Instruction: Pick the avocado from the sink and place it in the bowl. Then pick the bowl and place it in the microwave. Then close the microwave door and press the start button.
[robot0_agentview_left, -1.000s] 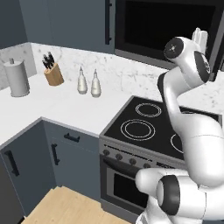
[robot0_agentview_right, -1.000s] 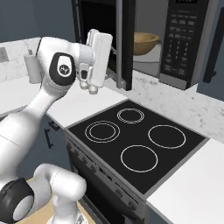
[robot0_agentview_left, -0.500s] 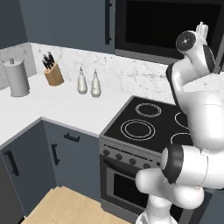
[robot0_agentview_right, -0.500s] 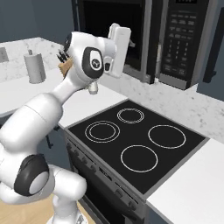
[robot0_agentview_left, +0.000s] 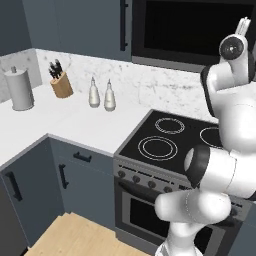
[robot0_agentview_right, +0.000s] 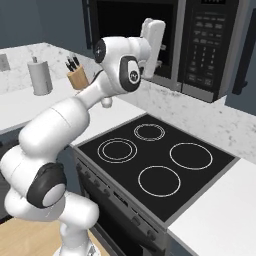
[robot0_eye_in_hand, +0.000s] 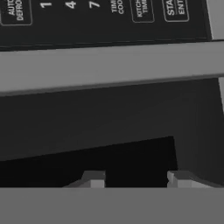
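Stovetop (robot0_agentview_right: 156, 160) sits in white counter (robot0_agentview_left: 60, 125) below microwave (robot0_agentview_right: 200, 45); jaws (robot0_eye_in_hand: 135, 177) parted, gripping nothing.

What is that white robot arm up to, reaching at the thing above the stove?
The white arm has its hand raised against the large dark grey microwave above the black glass cooktop. The black-framed glass door looks shut or nearly so. The hand camera faces the keypad, with the fingertips parted and holding nothing. Pressing the start button looks likely next.
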